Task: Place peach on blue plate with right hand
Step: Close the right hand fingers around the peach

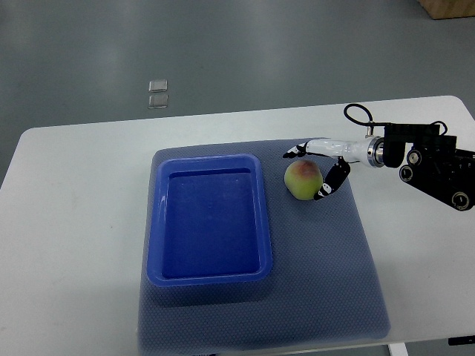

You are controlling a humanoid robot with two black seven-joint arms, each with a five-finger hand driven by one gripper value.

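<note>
The right hand [318, 169] has its fingers [332, 183] spread around the peach [303, 179], not squeezing yet; a loose grab could roll it across the grey mat.

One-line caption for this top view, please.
Right hand open around a yellow-green peach on the grey mat, beside the empty blue rectangular plastic plate.

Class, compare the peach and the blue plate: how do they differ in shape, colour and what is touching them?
The peach is round and yellow-green with a red blush; the blue plate is a rectangular tray, solid blue. The right hand has fingers around the peach; nothing touches the plate, which lies empty. Both rest on the grey mat.
</note>
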